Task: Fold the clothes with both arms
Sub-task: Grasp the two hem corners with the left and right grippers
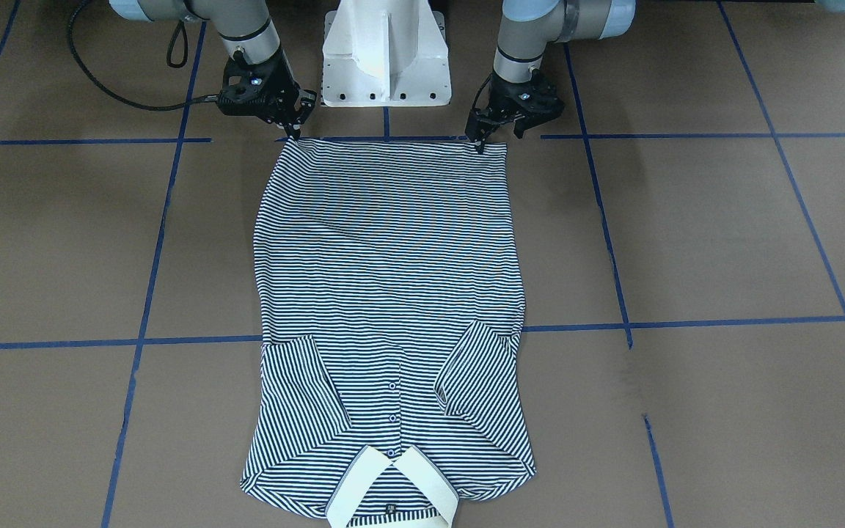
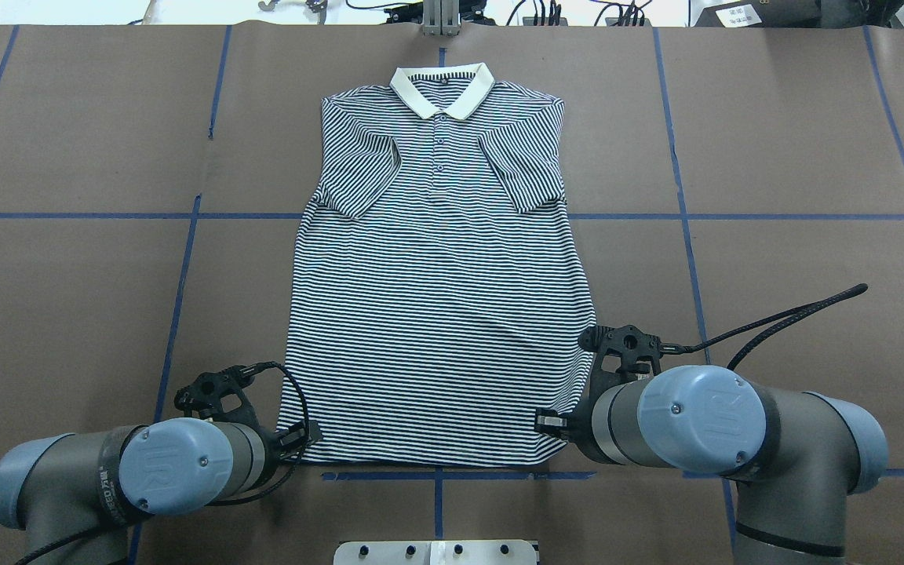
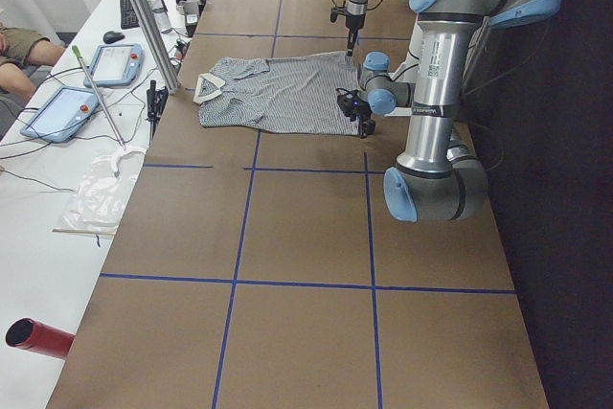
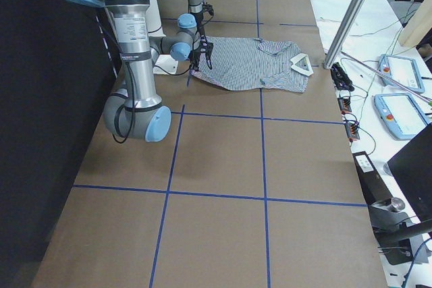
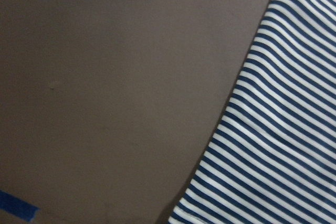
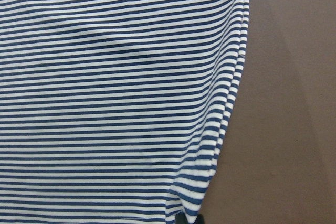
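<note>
The striped polo shirt (image 1: 386, 293) lies flat and face up, sleeves folded onto the chest, its cream collar (image 2: 442, 88) at the far side from me. The hem is nearest my base. My left gripper (image 1: 499, 138) stands open at one hem corner, one fingertip on the cloth and one beside it. My right gripper (image 1: 303, 117) is closed at the other hem corner, fingertips pinching the cloth. Both show partly under the wrists in the overhead view: left (image 2: 299, 435), right (image 2: 550, 424). The wrist views show the striped cloth (image 6: 115, 98), its side edge (image 5: 273, 145) and the table beside it.
The brown table (image 1: 723, 235) carries a grid of blue tape lines (image 1: 686, 323). My white pedestal base (image 1: 386, 55) stands just behind the hem. Tablets (image 3: 91, 83) and cables lie on a side bench beyond the collar end.
</note>
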Available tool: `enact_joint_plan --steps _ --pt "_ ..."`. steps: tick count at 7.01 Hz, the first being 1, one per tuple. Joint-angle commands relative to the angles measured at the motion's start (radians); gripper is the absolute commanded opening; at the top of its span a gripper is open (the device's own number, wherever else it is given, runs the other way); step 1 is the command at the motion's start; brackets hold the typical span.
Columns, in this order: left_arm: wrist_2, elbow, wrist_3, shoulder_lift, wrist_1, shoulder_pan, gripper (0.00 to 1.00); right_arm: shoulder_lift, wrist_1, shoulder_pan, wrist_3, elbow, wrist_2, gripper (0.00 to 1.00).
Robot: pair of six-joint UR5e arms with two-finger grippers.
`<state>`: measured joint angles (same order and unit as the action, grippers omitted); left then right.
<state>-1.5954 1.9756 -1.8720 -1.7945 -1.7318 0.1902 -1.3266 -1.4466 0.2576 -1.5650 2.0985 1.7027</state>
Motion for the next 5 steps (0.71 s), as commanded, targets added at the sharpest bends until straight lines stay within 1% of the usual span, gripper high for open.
enact_joint_plan --steps 1,2,4,5 --pt "0.0 -0.001 -0.006 -0.002 0.0 0.005 0.83 -0.002 0.0 0.002 0.0 0.0 0.002 0.0" --pt "0.0 0.014 -0.012 -0.006 0.003 0.006 0.66 -0.002 0.0 0.009 0.0 0.003 -0.001 0.0" --pt "-0.001 0.012 -0.012 -0.009 0.006 0.003 0.21 -0.006 -0.001 0.009 0.0 0.001 -0.005 0.0" --pt "-0.001 0.011 -0.01 -0.009 0.006 0.002 0.1 -0.005 0.0 0.009 0.0 0.0 -0.005 0.0"
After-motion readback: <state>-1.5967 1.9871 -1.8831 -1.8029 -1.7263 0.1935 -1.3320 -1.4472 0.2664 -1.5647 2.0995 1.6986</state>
